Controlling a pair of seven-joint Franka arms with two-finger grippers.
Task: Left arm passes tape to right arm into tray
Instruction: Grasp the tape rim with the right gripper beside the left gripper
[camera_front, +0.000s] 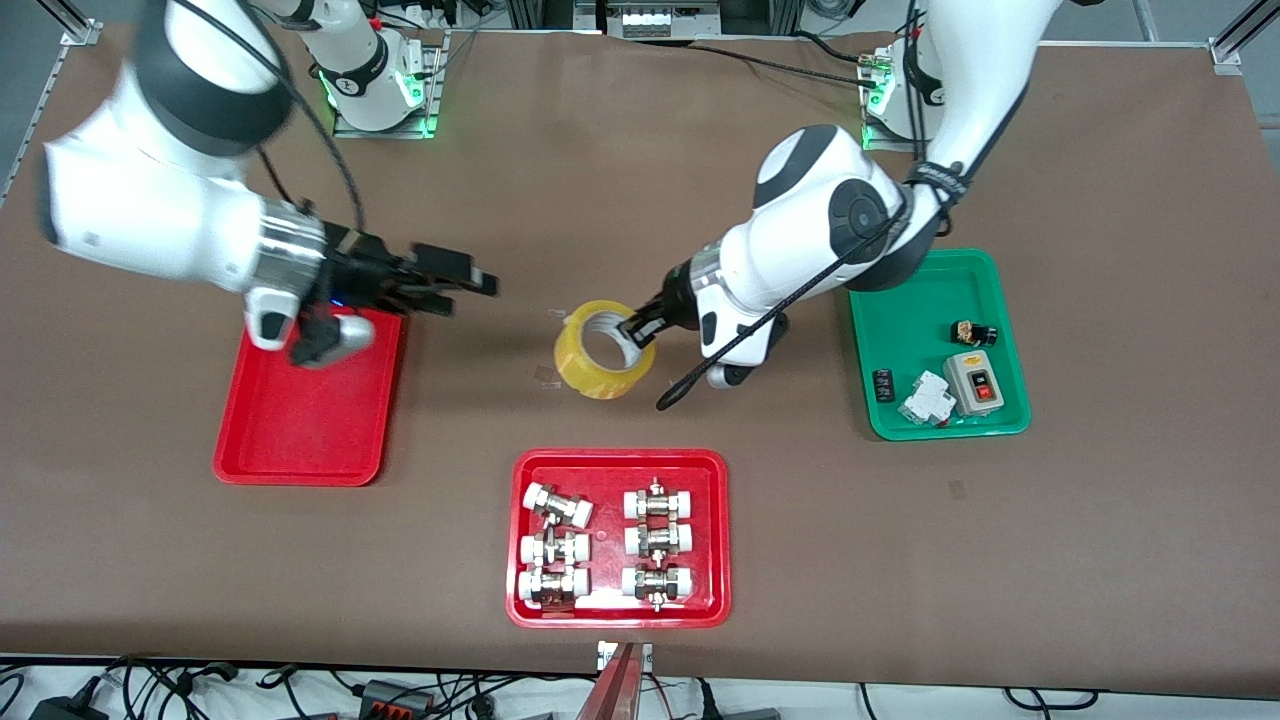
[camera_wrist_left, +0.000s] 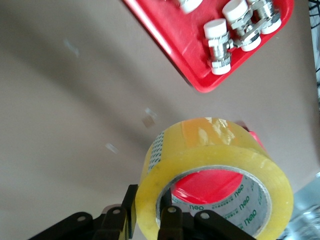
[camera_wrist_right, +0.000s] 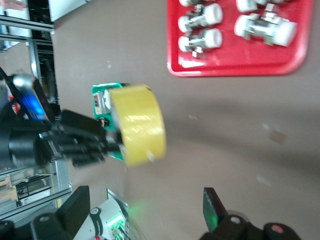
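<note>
Over table between red tray (camera_front: 300, 440) and green tray (camera_front: 985, 270), tape (camera_front: 603, 350) held aloft by left gripper (camera_front: 640, 330), fingers pinched on roll wall. Right gripper (camera_front: 445, 280) spread wide, empty, over red tray's edge toward tape, apart from it.

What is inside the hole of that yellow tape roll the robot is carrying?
One of the left gripper's fingers reaches into the yellow tape roll's pale core, the other presses outside the wall. Red shows through the hole in the left wrist view. The fingertips are in view.
</note>
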